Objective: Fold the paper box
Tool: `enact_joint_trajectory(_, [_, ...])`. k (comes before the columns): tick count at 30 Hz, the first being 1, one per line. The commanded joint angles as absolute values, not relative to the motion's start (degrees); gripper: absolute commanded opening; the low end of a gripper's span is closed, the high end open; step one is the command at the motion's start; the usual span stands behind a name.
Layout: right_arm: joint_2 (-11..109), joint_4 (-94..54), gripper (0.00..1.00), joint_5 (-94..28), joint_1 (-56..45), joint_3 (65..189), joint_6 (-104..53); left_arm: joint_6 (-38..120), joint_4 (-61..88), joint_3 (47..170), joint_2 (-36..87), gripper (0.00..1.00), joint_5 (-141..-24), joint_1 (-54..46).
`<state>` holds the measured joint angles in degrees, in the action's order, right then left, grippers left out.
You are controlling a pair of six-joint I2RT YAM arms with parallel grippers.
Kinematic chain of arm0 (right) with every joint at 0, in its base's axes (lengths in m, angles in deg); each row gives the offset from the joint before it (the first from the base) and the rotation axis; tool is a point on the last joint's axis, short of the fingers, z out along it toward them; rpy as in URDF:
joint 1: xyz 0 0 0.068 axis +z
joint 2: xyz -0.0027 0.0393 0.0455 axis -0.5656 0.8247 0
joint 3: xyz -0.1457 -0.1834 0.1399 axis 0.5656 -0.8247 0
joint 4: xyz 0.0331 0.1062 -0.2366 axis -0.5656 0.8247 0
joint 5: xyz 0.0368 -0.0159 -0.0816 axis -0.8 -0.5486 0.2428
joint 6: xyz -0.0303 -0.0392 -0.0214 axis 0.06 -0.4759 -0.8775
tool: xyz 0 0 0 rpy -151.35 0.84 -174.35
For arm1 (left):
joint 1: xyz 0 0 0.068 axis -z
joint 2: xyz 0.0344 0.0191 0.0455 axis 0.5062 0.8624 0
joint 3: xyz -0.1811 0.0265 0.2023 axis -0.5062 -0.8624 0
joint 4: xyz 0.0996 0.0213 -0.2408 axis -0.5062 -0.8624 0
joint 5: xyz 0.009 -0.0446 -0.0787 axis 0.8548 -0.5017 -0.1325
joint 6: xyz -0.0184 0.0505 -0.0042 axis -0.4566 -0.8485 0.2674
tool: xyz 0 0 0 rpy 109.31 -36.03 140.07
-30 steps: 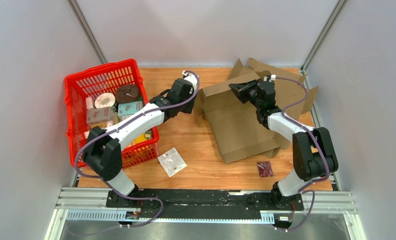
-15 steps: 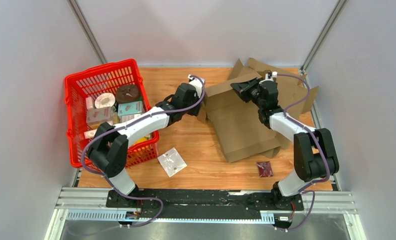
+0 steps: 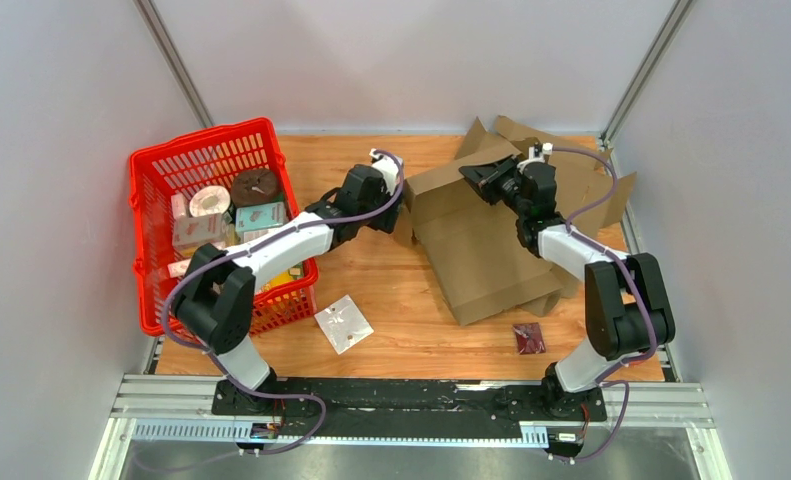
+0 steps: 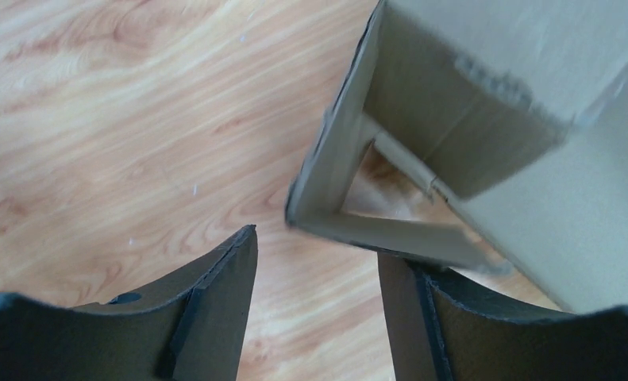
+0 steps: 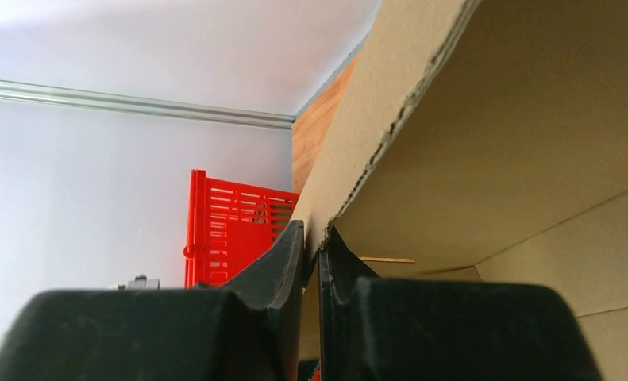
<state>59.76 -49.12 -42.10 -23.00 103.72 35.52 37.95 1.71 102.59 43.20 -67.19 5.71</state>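
Wooden table (image 3: 396, 290), right gripper (image 5: 312, 238) pinching paper box (image 3: 471, 250), left gripper (image 4: 317, 246) open

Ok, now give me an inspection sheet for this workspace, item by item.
Surface: wooden tabletop, light wood grain.
Job's things: cardboard box, partly opened, flaps loose, at the far right of the table.
Clutter: red basket of packaged goods at the left; clear sachet and dark packet nearer the front.
Grippers: left gripper open at the box's left corner, not gripping; right gripper shut on a box flap edge.
Cables: purple cable looped along each arm, no snag seen.
Surroundings: pale walls on three sides; metal rail at the near edge.
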Motion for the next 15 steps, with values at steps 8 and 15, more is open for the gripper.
enact_joint_trajectory(8, [60.1,-54.8,0.04,-39.9,-23.2,98.9,41.0,36.0,18.7,107.6,48.6,0.49,-77.5,8.7])
enact_joint_trajectory(15, [59.8,-55.1,0.05,-39.2,-23.3,97.9,42.0,37.0,21.7,104.3,47.2,0.44,-69.3,12.8])
